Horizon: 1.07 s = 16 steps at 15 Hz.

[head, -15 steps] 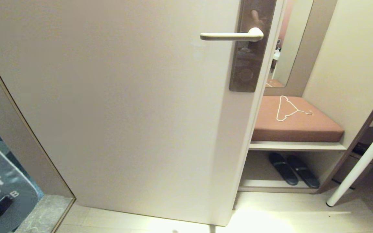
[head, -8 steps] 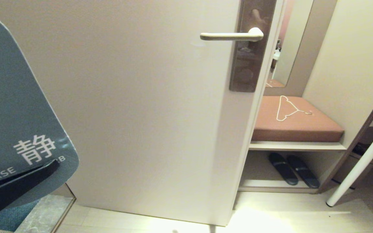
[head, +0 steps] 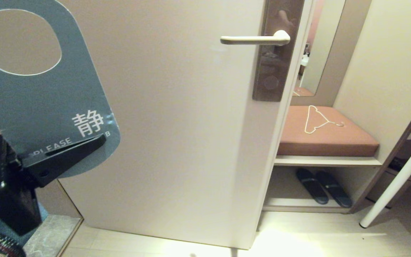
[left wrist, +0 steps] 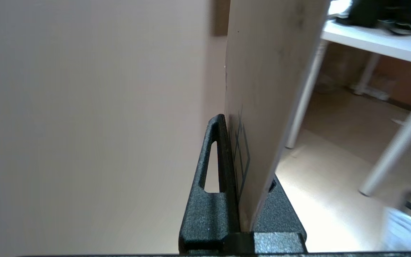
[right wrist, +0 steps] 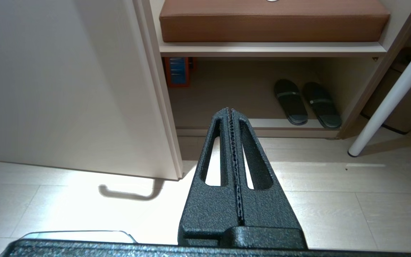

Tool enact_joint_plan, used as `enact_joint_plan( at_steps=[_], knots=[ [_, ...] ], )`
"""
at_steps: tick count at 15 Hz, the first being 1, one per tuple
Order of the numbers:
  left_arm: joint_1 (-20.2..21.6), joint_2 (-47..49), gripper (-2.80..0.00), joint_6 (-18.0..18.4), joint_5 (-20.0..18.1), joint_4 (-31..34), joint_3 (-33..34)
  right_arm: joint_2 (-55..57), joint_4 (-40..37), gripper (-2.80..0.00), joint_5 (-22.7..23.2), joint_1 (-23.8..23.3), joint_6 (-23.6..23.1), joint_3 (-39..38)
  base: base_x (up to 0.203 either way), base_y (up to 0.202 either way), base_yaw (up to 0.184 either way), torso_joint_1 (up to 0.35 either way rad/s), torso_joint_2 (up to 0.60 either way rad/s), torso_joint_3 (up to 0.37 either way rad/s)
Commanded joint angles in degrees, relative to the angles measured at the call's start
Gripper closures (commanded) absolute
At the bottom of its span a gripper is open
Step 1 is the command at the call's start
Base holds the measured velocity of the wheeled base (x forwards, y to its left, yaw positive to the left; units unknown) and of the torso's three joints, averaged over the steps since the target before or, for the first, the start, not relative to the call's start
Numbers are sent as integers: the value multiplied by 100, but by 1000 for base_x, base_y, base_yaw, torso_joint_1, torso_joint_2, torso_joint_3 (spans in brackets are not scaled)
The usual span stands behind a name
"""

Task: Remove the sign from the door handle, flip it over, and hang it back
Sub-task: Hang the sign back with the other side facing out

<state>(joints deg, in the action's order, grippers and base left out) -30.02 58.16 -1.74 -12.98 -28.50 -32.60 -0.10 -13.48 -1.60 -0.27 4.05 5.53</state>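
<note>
**Sign in hand, handle waiting**

I'm holding the sign (head: 45, 103) upright in my left gripper (head: 61, 157), jaws clamped on its lower edge, grey-blue face toward my head camera, oval hole on top. It's hanging in the air at the left of the door, well apart from the bare door handle (head: 253, 39). I'm judging this the hang-back step: next I'm needing to line that hole up with the lever's free tip and slide it on. My right gripper (right wrist: 232, 117) is idling low with fingers pressed together, holding nothing. In the open cubby, a pair of slippers (head: 323, 185) is sitting on the bottom shelf.
</note>
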Motion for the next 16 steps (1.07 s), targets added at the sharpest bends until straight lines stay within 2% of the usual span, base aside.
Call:
enact_joint_plan(
  at_steps=[1, 6, 12, 16],
  knots=[
    [181, 497, 0, -3, -10, -174, -34, 10, -6, 0, 1, 0, 8, 0, 0, 0, 0, 0, 0, 0],
    [346, 1404, 0, 16, -3, -743, -520, 10, -6, 0, 1, 0, 8, 0, 0, 0, 0, 0, 0, 0],
    [334, 2253, 0, 301, 9, -762, -1327, 10, -2, 0, 1, 0, 8, 0, 0, 0, 0, 0, 0, 0],
    [310, 2851, 0, 348, 40, -754, -2023, 10, -6, 0, 1, 0, 8, 0, 0, 0, 0, 0, 0, 0]
  ],
)
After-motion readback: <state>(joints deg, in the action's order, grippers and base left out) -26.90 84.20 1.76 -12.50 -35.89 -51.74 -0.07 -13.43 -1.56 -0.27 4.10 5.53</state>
